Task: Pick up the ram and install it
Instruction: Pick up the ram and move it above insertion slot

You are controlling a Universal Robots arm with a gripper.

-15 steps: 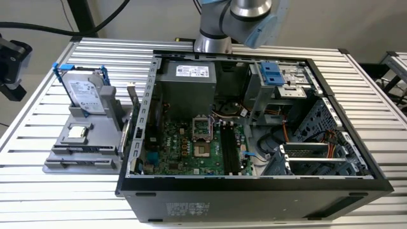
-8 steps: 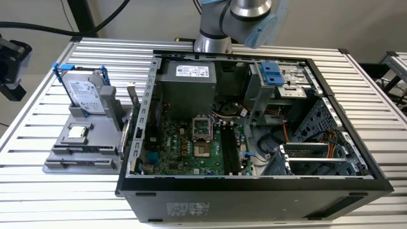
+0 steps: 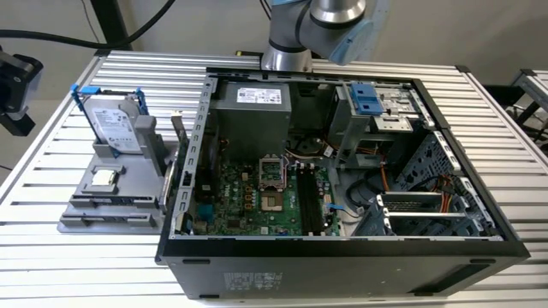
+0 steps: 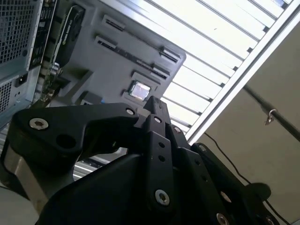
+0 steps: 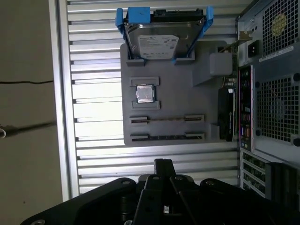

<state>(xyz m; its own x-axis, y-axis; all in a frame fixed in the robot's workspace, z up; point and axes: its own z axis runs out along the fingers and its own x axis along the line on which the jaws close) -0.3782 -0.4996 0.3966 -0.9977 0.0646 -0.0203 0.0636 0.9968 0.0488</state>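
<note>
Slatted table with ram on edge in gray holder, long axis along its slats; pincer closed, empty.

I see my arm as silver-grey tubes with a pale blue joint cap, its gripper matte black linkages studded with silver screws.

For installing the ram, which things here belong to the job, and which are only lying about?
Job: ram, edge-on in the grey holder; motherboard slots; gripper.
Lying about: hard drive; square chip.
</note>
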